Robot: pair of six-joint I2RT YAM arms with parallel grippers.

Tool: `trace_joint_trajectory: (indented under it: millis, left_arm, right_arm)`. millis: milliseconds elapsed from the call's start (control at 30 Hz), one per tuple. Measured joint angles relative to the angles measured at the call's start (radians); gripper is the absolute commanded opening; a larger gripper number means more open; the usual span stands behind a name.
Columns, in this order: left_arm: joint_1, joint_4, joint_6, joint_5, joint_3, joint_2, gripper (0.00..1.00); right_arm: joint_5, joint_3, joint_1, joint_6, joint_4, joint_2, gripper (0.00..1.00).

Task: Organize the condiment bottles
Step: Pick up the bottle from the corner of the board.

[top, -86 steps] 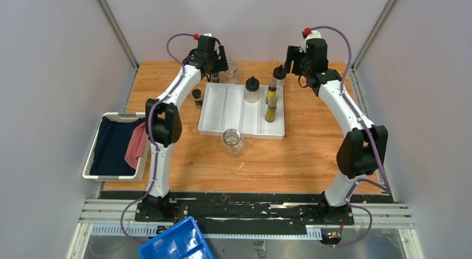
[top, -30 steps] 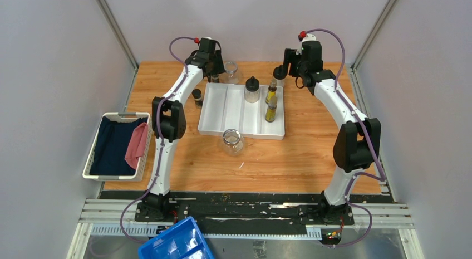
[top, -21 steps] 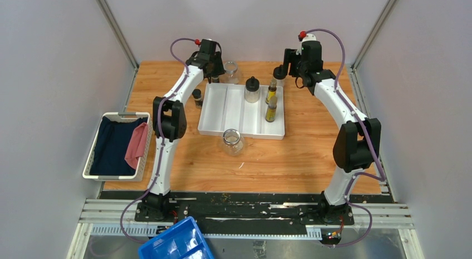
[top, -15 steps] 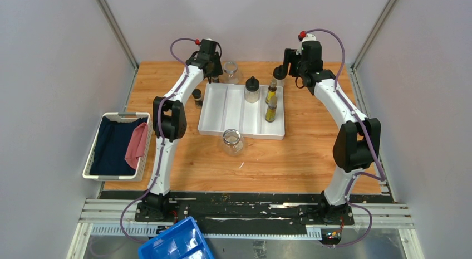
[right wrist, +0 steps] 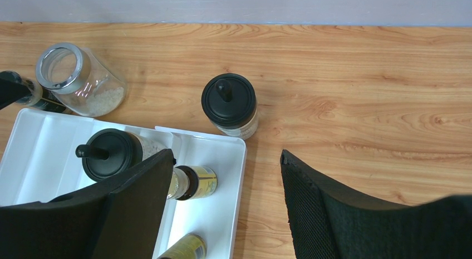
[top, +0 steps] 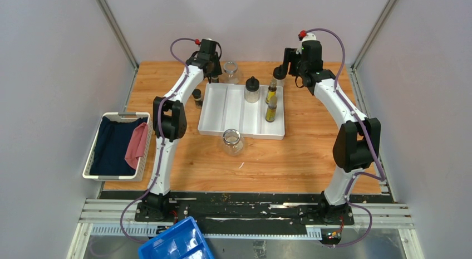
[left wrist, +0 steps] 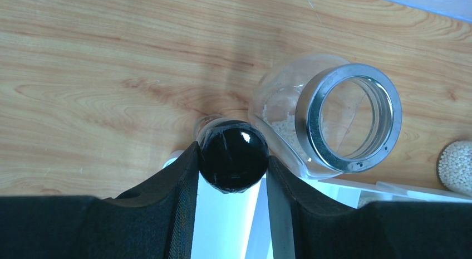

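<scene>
While the right arm has kept its pose over the last second, the left gripper [left wrist: 232,172] has clamped shut: its jaws now pinch the cap of the black-capped shaker [left wrist: 234,159] from both sides, where a moment ago they stood apart around it. That shaker sits just behind the far left corner of the white tray [top: 218,111], and it still rests on the table [top: 311,153]. None of the bottles has shifted since the earliest frame. A clear jar [left wrist: 334,122] with a metal rim and a few pale grains inside stands right beside the gripped shaker, just behind the tray's far edge. The second shaker [top: 197,96] stands just off the tray's left side, and the other clear jar [top: 232,142] stands just in front of the tray's near edge. Inside the tray, both oil bottles [top: 271,101] occupy the rightmost compartment, and a round bottle [right wrist: 111,153] stands at the far end of the compartment next to it. The second round bottle [right wrist: 228,103] stands outside the tray, just behind its far right corner. Above that corner the right gripper [right wrist: 225,156] hangs with its jaws wide apart, holding nothing, as it was a second ago. A basket [top: 92,159] of cloths sits well to the tray's left.
</scene>
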Motion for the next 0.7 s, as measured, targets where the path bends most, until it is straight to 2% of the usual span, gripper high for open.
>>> trace_joint_trajectory:
  millis: [700]
  left_arm:
    - [-0.023, 0.052, 0.037, -0.038, -0.07, -0.041, 0.0]
  right_arm:
    - [0.0, 0.0, 0.0, 0.0, 0.0, 0.0, 0.73]
